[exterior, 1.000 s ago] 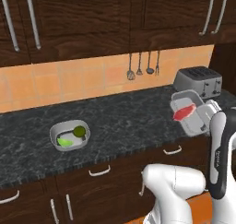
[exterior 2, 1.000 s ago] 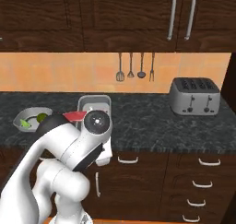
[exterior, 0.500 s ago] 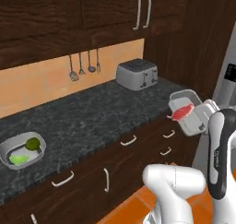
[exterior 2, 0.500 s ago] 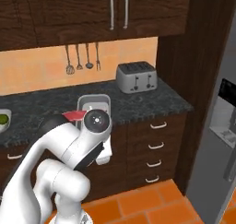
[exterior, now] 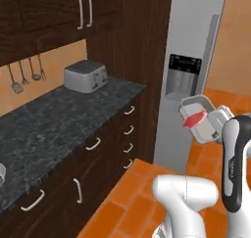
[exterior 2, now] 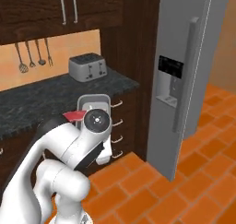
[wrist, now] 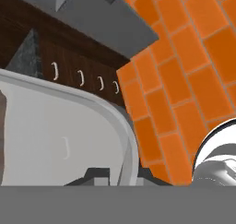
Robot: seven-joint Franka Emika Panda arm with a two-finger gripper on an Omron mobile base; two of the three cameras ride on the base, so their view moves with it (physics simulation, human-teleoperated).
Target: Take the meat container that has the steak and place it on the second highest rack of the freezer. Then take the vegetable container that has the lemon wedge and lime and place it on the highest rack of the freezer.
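My gripper [exterior: 216, 122] is shut on the rim of the grey meat container [exterior: 199, 117], held in the air and tilted, with the red steak [exterior: 194, 119] lying inside. In the right base view the container [exterior 2: 94, 101] shows behind the arm's wrist, the steak [exterior 2: 73, 116] poking out to its left. The hand view looks along the container's pale wall [wrist: 60, 140], my gripper [wrist: 117, 176] clamped on its rim. The tall grey freezer [exterior: 195, 41] stands ahead with its door [exterior 2: 191, 61] open, but its racks are hidden. The vegetable container is almost out of view.
A dark stone counter [exterior: 59, 119] with drawers runs on the left, carrying a silver toaster [exterior: 86, 76]. Utensils [exterior 2: 33, 56] hang on the wall behind. Orange tile floor [exterior 2: 184, 181] spreads in front of the freezer. A dispenser panel [exterior: 183, 78] sits in the door.
The whole picture has slid left as the base turns: the counter and toaster move aside and the freezer comes into view. The meat container stays in my grip.
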